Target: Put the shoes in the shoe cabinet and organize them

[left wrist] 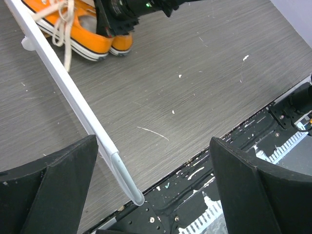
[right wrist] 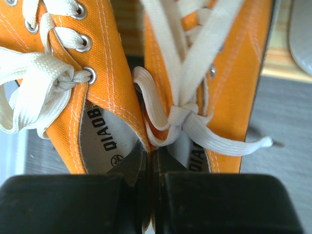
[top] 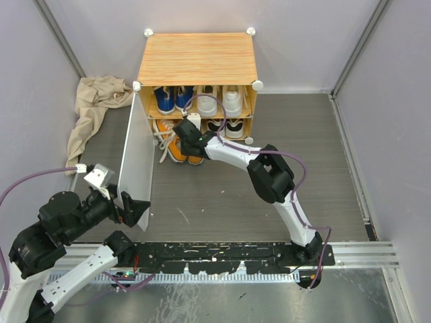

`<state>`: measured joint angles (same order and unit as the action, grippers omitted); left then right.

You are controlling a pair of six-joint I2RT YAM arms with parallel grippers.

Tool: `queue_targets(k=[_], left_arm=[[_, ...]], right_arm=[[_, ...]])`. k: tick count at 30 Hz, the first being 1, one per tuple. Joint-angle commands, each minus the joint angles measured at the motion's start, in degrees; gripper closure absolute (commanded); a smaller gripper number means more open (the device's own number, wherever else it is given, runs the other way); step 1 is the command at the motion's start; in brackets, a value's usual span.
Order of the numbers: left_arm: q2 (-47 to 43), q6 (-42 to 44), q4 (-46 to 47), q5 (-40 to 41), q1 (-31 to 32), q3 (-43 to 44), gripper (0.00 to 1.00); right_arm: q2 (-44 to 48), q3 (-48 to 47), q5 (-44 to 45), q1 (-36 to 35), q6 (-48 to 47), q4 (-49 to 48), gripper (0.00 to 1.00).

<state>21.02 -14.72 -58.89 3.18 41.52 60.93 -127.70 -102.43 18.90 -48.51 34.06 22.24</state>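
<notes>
- top view: the shoe cabinet [top: 197,60] stands at 12 o'clock, close to the back wall [top: 283,27]. its top is stripy orange wood.
- its pale door [top: 137,151] is swung wide open and points to 7 o'clock.
- on the top shelf sit the blue shoes [top: 172,99] and, at their 3 o'clock side, the white shoes [top: 219,101]. black and white shoes [top: 225,126] sit on the shelf below.
- the orange shoes [top: 176,149] lie partly in the low shelf, heels sticking out over the grey wood floor [top: 222,195] toward the arms.
- the right gripper [top: 183,131] is down on the orange shoes. the left gripper [top: 131,208] is at 8 o'clock, by the far end of the door.
- a tan cloth [top: 91,111] lies crumpled at 10 o'clock by the left wall. a metal rail [top: 363,252] runs along 6 o'clock.
- left wrist view: the left gripper [left wrist: 153,146] has its fingers [left wrist: 53,190] wide apart and holds nothing. the edge of the door [left wrist: 73,92] runs between them, nearer the finger at 8 o'clock.
- the floor [left wrist: 195,73] has small white specks and scratches. the orange shoes [left wrist: 90,41] are at 11 o'clock.
- right wrist view: the right gripper [right wrist: 148,163] is squeezed tight on the inner sides of both orange shoes [right wrist: 114,63], pinching them together. white laces [right wrist: 195,48] hang loose over them. grey floor [right wrist: 287,112] shows at 3 o'clock.
</notes>
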Motion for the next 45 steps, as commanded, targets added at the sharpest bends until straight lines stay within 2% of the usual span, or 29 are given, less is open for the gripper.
queue_targets(k=[1, 3, 6, 8, 12, 16, 24, 29, 38, 42, 45], left_arm=[[0.99, -0.97, 1.26, 0.05, 0.13, 1.57, 0.02], [1.29, -0.95, 1.44, -0.03, 0.10, 1.33, 0.02], [1.77, -1.08, 1.69, -0.69, 0.14, 0.87, 0.02], [1.80, -1.33, 1.70, -1.04, 0.08, 0.73, 0.02], [1.34, -1.63, 2.11, -0.86, 0.07, 0.36, 0.02], [1.38, -1.42, 2.18, -0.74, 0.12, 0.40, 0.02], [0.48, -1.62, 2.02, -0.45, 0.14, 0.51, 0.02], [-0.12, -1.91, 1.95, 0.09, 0.12, 0.59, 0.02], [0.19, -2.07, 1.69, 0.15, 0.13, 0.63, 0.02], [0.32, -2.14, 1.63, 0.42, 0.09, 0.68, 0.02], [0.39, -2.15, 1.67, 0.43, 0.13, 0.68, 0.02]], right_arm=[[0.16, -9.87, -0.36, 1.73, 1.08, -12.43, 0.99], [-1.20, -11.33, 0.52, 1.91, 1.62, -12.46, 0.98], [-3.15, -12.91, 0.05, 2.70, 3.45, -11.07, 0.68], [-3.10, -12.22, -0.34, 2.85, 3.73, -10.34, 0.52], [1.43, -4.36, -2.60, 2.38, 1.87, -13.32, 0.45], [9.47, 3.93, -1.09, 0.15, -1.67, -16.66, 0.37], [18.09, 13.46, 2.95, -2.69, -5.69, -13.73, 0.36], [17.22, 14.97, 4.76, -2.81, -6.55, -10.80, 0.36], [12.60, 13.23, 13.12, -2.73, -10.71, -13.48, 0.37], [10.73, 13.14, 12.15, -2.35, -12.95, -17.68, 0.41], [9.82, 13.26, 11.53, -1.89, -13.32, -19.39, 0.55]])
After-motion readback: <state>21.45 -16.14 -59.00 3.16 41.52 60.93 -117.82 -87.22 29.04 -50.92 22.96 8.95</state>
